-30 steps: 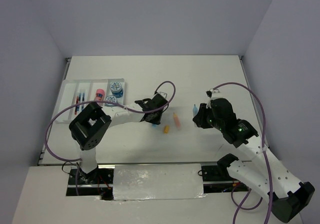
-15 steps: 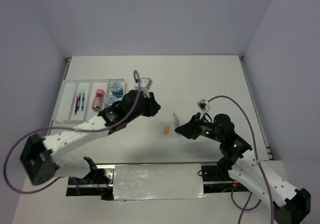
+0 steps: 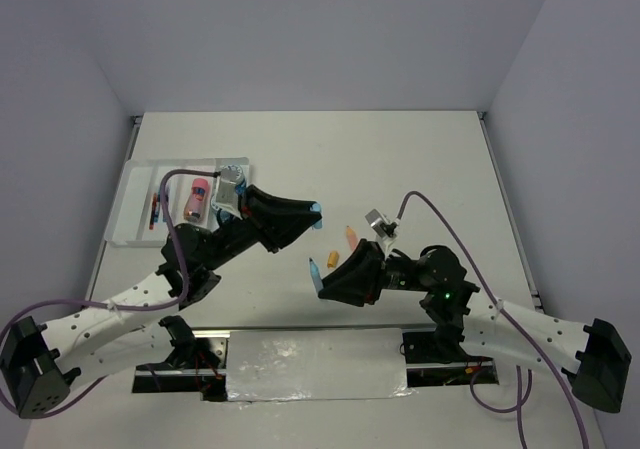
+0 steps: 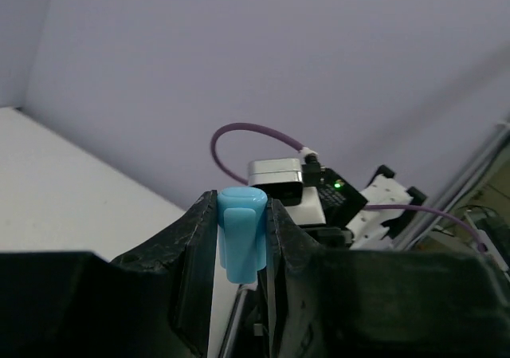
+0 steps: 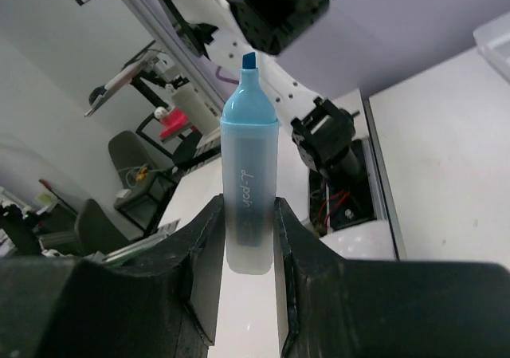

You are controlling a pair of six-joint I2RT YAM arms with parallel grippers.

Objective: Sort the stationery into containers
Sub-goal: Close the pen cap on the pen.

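My left gripper [image 3: 312, 212] [image 4: 241, 206] is shut on a short light-blue cap [image 4: 241, 234] [image 3: 316, 207], held up above the table's middle. My right gripper [image 3: 326, 283] [image 5: 248, 208] is shut on a clear-bodied highlighter [image 5: 249, 159] with a bare light-blue tip [image 3: 314, 267]. The two grippers point at each other, a short gap apart. The white divided tray [image 3: 128, 214] lies at the far left with a pink-orange cylinder [image 3: 197, 195], pens [image 3: 155, 207] and a roll [image 3: 233, 174] partly hidden by my left arm.
Two short orange pieces lie on the table between the grippers, one [image 3: 350, 234] farther back and one [image 3: 333, 259] nearer. Walls close the table in at the back and on both sides.
Both arms have risen off the table and swung toward each other. The right one carried the highlighter leftward; the left one lifted the light-blue cap and turned to face it.
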